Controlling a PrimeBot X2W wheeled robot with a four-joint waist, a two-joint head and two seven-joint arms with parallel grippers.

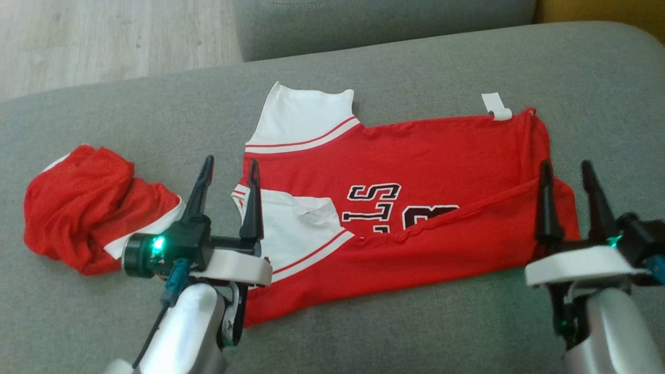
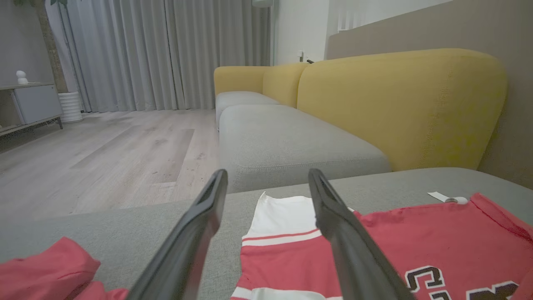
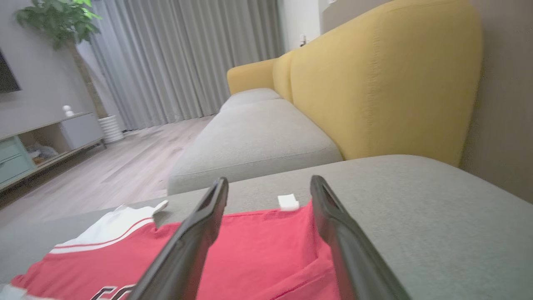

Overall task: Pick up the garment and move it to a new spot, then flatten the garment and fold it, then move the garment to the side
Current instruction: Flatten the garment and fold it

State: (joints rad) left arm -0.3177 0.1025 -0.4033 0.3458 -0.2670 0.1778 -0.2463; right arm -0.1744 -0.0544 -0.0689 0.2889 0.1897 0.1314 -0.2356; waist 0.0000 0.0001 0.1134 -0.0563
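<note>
Garment (image 1: 441, 156), a red jersey with white sleeves and black lettering, is seen spread flat across the near grey sofa cushion (image 1: 467, 322), its sleeves toward the robot's left. A near strip of red cloth is folded up over the body, so that the lower part of the lettering is covered. At the sleeve end the left gripper (image 1: 230, 161) is held with its fingers spread apart and nothing between them; one finger is seen over the white sleeve edge, the other over bare cushion. At the opposite end the right gripper (image 1: 565, 164) is likewise released and empty, one finger over the red edge and the other over the cushion beyond it. Whether either gripper touches the cloth cannot be told. A crumpled red cloth (image 1: 83, 208) with a white band is heaped on the same cushion, to the left of the left gripper and apart from the garment. A small white tag (image 1: 496, 106) is seen at the garment's far edge. Beyond it a second grey cushion (image 2: 283, 141) is set, backed by a yellow backrest (image 2: 395, 108). Farther off, a pale wooden floor (image 2: 104, 154), a low cabinet (image 2: 33, 104), grey curtains (image 2: 145, 54) and a green plant (image 3: 58, 21) are visible.
</note>
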